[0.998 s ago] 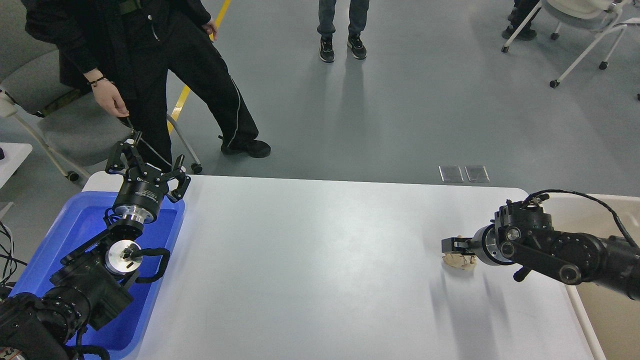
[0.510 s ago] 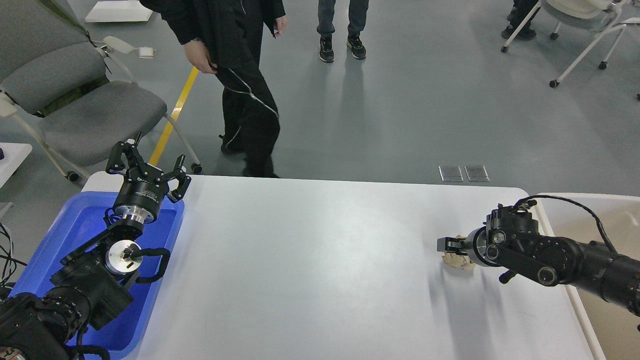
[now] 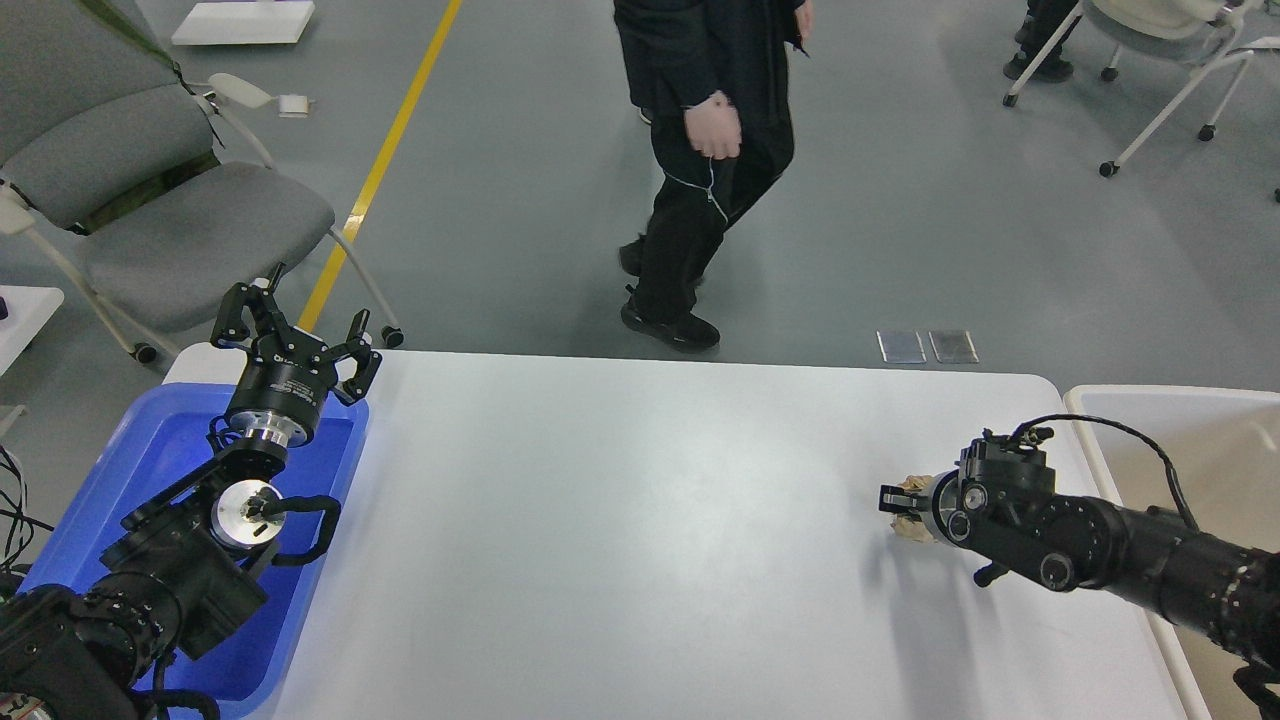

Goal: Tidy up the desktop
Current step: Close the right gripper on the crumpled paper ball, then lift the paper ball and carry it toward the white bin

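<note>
The white desktop (image 3: 620, 540) fills the middle of the head view. A crumpled beige paper wad (image 3: 911, 527) lies on it near the right end. My right gripper (image 3: 897, 500) comes in from the right, low over the desktop, with its dark fingers at the wad. Paper shows above and below them. The fingers cannot be told apart, so whether they are closed on the wad is unclear. My left gripper (image 3: 293, 333) is open and empty, held above the far edge of the blue tray.
A blue plastic tray (image 3: 150, 470) sits on the desktop's left end under my left arm. A beige bin (image 3: 1180, 420) stands off the right edge. A person (image 3: 710, 150) walks just beyond the far edge. A grey chair (image 3: 150, 210) stands at far left.
My right arm has dropped lower and turned, bringing its gripper down onto the paper wad. The person has walked from the left to the middle behind the table. My left arm has not moved.
</note>
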Available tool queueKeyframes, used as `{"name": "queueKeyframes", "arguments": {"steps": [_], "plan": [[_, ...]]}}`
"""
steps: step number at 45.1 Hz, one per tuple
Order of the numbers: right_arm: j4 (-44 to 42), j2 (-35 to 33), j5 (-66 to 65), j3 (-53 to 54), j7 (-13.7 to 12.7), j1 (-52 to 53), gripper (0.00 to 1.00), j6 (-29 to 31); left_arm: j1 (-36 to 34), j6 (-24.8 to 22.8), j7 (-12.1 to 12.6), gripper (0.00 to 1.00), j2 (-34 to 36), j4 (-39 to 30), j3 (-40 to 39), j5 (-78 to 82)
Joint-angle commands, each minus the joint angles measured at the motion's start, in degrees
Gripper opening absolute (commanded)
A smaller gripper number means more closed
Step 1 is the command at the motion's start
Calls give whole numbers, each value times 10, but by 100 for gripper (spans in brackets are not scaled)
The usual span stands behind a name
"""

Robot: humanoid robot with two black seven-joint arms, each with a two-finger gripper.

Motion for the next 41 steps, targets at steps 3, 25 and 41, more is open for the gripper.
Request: {"name": "queueKeyframes", "arguments": {"steps": [3,25,41], "plan": [[-9,11,-4,-31,68,-17,0,-102,0,0,0,100,0,0,0,0],[66,-40,1,-53,81,21,0,-98,0,1,0,100,0,0,1,0],[233,-216,2,-68,81,124,0,16,0,1,0,100,0,0,1,0]]}}
